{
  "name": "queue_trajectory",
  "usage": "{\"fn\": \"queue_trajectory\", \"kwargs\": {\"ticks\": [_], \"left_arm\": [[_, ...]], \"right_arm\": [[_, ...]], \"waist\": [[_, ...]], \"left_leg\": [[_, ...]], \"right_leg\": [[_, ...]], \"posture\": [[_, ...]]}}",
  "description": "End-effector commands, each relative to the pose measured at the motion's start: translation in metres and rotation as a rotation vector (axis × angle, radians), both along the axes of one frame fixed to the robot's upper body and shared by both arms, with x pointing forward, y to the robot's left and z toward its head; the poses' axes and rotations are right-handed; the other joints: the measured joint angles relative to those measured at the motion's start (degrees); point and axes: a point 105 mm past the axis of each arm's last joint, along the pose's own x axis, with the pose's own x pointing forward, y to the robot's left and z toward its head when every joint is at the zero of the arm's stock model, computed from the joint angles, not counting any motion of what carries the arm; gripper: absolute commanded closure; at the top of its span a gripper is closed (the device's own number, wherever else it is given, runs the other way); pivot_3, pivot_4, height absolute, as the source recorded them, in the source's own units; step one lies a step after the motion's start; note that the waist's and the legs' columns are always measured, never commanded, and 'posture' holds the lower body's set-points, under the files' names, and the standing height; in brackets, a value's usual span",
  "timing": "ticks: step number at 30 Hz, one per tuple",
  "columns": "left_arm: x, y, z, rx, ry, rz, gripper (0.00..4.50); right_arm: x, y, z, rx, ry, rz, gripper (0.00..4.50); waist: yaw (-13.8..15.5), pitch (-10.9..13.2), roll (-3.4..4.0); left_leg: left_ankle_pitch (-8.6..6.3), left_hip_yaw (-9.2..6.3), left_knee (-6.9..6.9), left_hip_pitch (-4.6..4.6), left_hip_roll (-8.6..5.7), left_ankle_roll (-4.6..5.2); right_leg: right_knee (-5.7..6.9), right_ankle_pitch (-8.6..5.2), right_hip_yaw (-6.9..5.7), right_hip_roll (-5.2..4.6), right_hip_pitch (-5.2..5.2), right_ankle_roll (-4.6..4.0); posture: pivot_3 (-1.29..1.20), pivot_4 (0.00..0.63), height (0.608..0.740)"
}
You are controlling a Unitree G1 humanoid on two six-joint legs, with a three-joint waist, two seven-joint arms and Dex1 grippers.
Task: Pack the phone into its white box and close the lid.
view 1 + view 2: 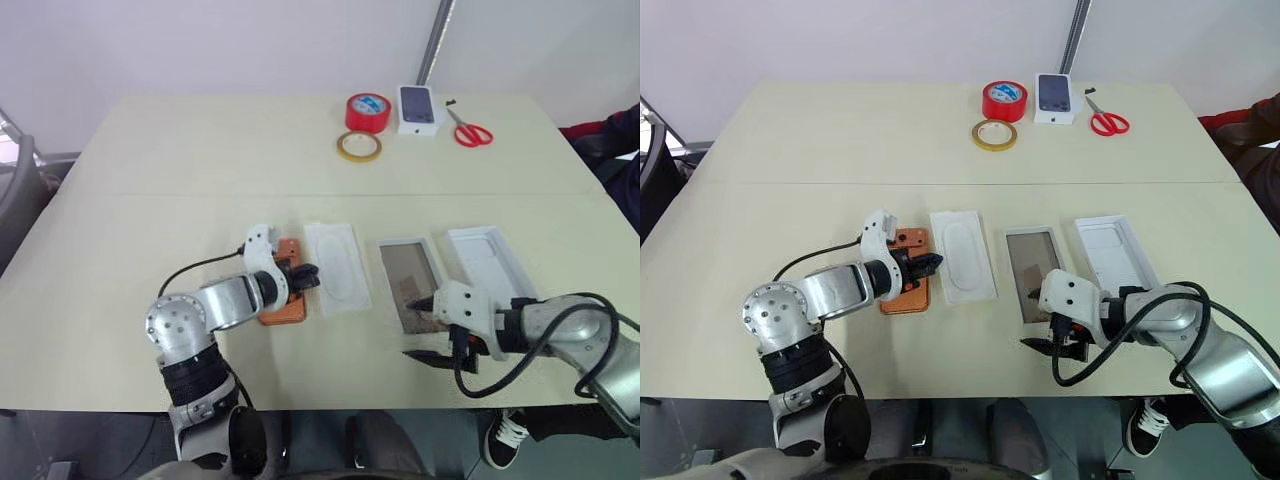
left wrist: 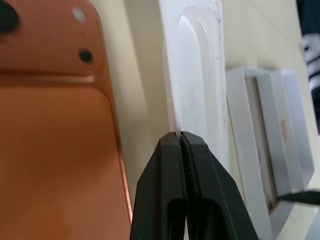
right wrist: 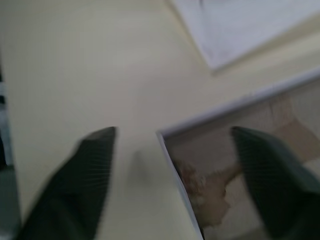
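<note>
Packing not begun, by the look of things: the phone [image 1: 285, 296] lies orange back up on the table [image 1: 180, 170], toward the near edge and left of centre, outside its white box [image 1: 411, 284]. The box sits open and empty, brownish floor showing, right of centre near the same edge. The lid [image 1: 489, 262] lies just beside it on the right, underside up, off the box. Between phone and box rests a white moulded insert [image 1: 335, 267] with an oval recess, just beside the phone. Far edge carries a red tape roll [image 1: 367, 112], a yellowish tape ring [image 1: 358, 146], a small white box picturing a dark phone [image 1: 417, 109] and red-handled scissors [image 1: 470, 131], all well apart from the work. Left to do, in my judgement: lift the phone, set it in the tray, fit the lid. Left gripper [image 1: 309, 276] reaches in low over the phone's right side, arm bent across from the left, pointing toward the insert; its fingers [image 2: 187, 190] are pressed together on the insert's left edge, holding it. Right gripper [image 1: 428, 325] angles down at the box's near end, fingers [image 3: 90, 170] apart and straddling the box's near left corner, one finger outside the wall, one over the floor, gripping nothing.
</note>
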Motion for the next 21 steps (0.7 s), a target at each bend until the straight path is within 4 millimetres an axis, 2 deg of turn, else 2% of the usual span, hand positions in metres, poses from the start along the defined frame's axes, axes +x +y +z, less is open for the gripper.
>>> {"fn": "queue_trajectory", "kwargs": {"ticks": [1, 4, 9, 14, 21], "left_arm": [[0.003, 0.004, 0.013, -0.033, -0.045, -0.003, 4.50], [0.008, 0.013, 0.017, -0.040, -0.051, 0.017, 4.50], [0.017, 0.027, 0.030, -0.063, -0.083, 0.051, 4.50], [0.026, 0.041, 0.045, -0.084, -0.112, 0.079, 4.50], [0.027, 0.039, 0.055, -0.090, -0.135, 0.051, 4.50]], "right_arm": [[-0.002, -0.001, -0.004, -0.058, -0.025, 0.056, 2.90], [-0.001, 0.002, -0.007, -0.064, -0.040, 0.079, 4.43], [-0.001, 0.022, -0.003, -0.032, -0.072, 0.147, 4.43], [0.002, 0.056, -0.001, -0.001, -0.108, 0.260, 4.43], [0.020, 0.095, -0.003, -0.003, -0.164, 0.342, 4.43]], "waist": [[0.0, 0.0, -0.03], [0.0, 0.0, -0.08], [0.0, 0.1, -0.16], [-0.1, 0.1, -0.22], [0.1, 0.2, -0.27]], "left_leg": [[0.00, -0.01, -0.02, -0.01, 0.00, -0.01], [0.01, -0.02, -0.03, -0.02, 0.00, -0.02], [0.03, -0.03, -0.03, -0.01, 0.00, -0.05], [0.07, -0.08, -0.04, -0.01, 0.02, -0.15], [0.08, -0.12, -0.05, -0.02, 0.00, -0.18]], "right_leg": [[-0.02, 0.00, 0.00, 0.00, 0.00, 0.00], [-0.03, 0.00, -0.01, 0.00, -0.01, 0.01], [-0.02, 0.01, -0.03, 0.00, 0.00, 0.03], [0.00, 0.02, -0.06, 0.01, -0.02, 0.04], [-0.01, 0.03, -0.16, -0.07, -0.04, 0.05]], "posture": [[0.00, 0.150, 0.725], [0.00, 0.150, 0.725], [0.00, 0.150, 0.725], [0.00, 0.150, 0.725], [0.00, 0.150, 0.725]]}}
